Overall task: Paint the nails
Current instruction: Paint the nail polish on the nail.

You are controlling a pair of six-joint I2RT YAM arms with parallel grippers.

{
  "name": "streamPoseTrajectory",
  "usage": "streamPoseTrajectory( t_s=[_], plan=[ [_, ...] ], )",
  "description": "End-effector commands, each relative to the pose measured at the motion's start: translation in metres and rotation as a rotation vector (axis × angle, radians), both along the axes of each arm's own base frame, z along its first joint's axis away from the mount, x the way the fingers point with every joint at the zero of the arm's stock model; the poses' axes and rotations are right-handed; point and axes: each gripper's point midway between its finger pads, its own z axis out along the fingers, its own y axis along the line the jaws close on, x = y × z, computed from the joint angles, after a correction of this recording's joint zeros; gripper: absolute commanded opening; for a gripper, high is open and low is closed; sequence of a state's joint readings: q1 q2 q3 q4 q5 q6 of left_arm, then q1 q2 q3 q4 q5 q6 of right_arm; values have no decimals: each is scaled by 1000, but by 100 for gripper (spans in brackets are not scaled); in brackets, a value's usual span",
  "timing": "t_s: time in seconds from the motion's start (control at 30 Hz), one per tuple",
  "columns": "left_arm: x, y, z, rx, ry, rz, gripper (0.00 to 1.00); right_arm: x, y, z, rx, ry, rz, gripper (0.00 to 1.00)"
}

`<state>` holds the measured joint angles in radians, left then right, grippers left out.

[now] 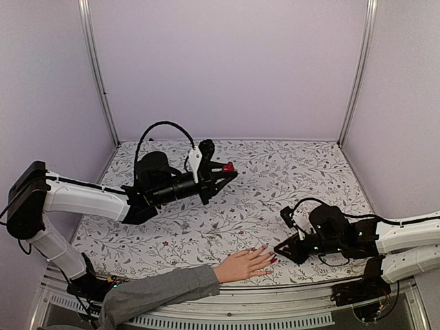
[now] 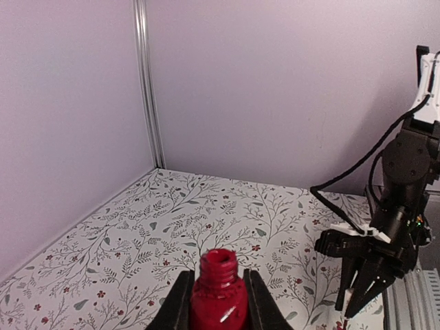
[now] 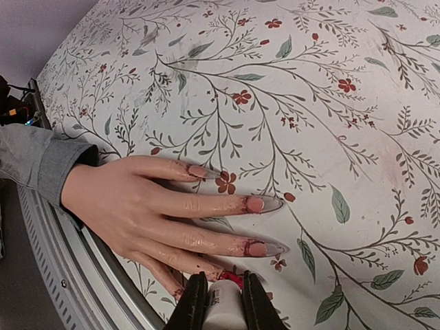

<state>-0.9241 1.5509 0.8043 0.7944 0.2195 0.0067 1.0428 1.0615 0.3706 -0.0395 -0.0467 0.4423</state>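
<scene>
The nails are long, pale pink ovals with clearer tips. They sit on the outstretched fingers of a flesh-coloured hand lying palm-down at the near edge of the floral-printed desk, its wrist in a grey fabric sleeve. In my right wrist view three nails show plainly. Their plates look mostly bare, with dark red smeared around the cuticles and onto the skin. The nail nearest the camera is half hidden, and I cannot tell its finish.

I judge them stiff, smooth and slippery, and far too small to grip. Only the brush should meet them, in light strokes from cuticle to tip. The hand looks light enough to slide if I press, so I would go gently.

My right end effector is clamped narrowly on a white cylindrical cap, which I take for the brush handle, poised just over the nearest fingers. Well apart, above the middle of the desk, my left end effector pinches a small open-necked red bottle upright, ready for a dip.
</scene>
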Motion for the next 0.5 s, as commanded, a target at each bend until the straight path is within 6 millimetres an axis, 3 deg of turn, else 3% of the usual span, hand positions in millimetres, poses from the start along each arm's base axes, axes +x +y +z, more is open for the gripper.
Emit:
streamPoseTrajectory(
  t_s=[0.0, 0.47],
  plan=[
    [4, 7, 10, -31, -19, 19, 0, -2, 2, 9, 30, -31, 20, 0],
    [5, 7, 9, -29, -17, 20, 0, -2, 3, -2, 7, -10, 16, 0]
  ],
)
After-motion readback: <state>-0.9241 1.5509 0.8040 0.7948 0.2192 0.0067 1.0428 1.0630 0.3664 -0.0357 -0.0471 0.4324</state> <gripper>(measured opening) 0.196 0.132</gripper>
